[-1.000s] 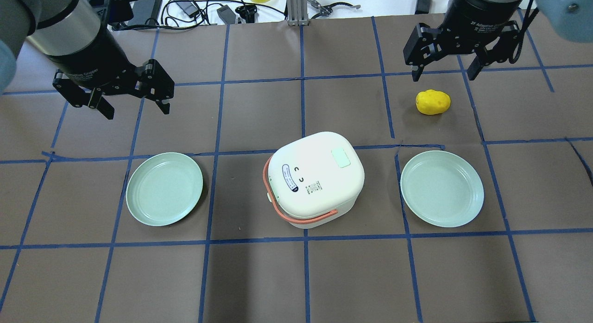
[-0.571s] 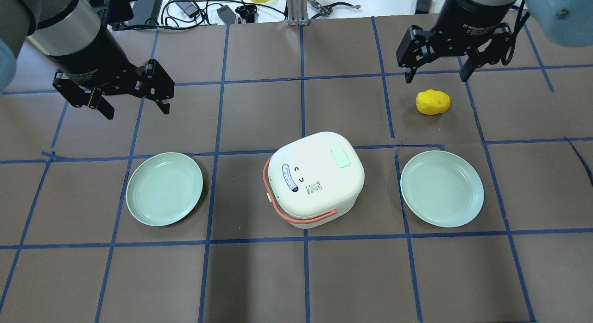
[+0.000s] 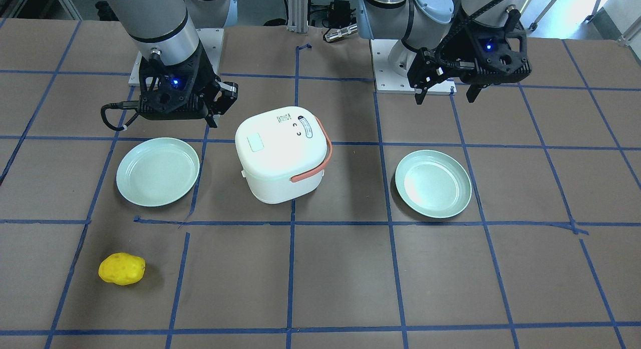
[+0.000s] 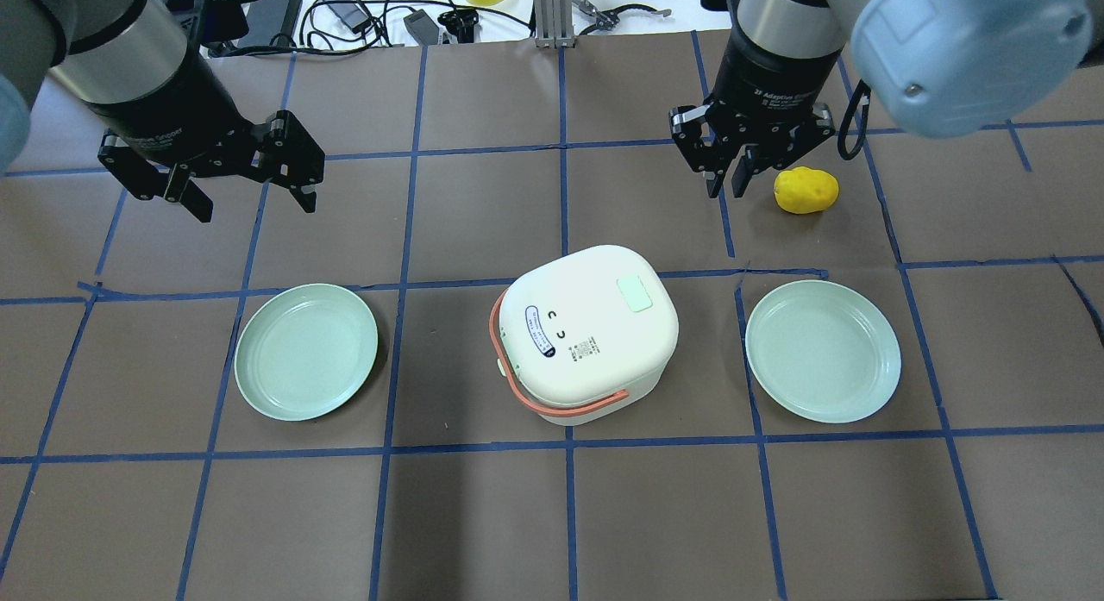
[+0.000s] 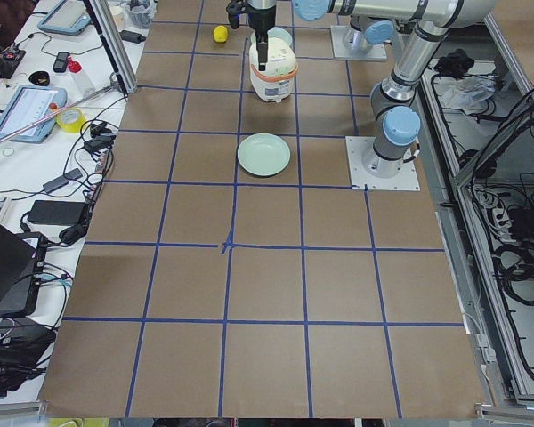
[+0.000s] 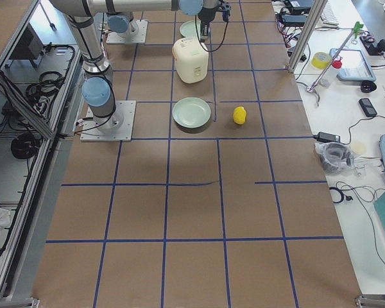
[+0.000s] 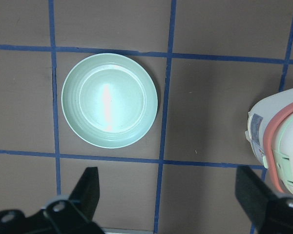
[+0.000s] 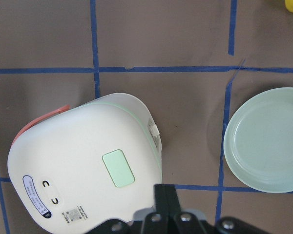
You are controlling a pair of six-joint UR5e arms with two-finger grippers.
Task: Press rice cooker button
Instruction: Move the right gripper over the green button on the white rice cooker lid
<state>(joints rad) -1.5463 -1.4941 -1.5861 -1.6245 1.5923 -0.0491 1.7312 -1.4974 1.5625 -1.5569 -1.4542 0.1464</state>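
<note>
Two plates [image 4: 306,352] [image 4: 823,351] flank your closed rice cooker [image 4: 586,325]; left gripper [image 4: 256,208] spread wide, right gripper [image 4: 727,189] pinched together.

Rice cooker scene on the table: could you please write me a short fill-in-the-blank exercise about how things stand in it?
1. The rice cooker stands between the left plate and the right plate; both plates are empty and ___ in colour.
2. The right gripper is ___, whereas the left gripper is open.
3. The button on the cooker's lid is touched by ___ gripper.
4. The yellow object lies nearer the ___ gripper.

Missing words: green; shut; neither; right.
</note>
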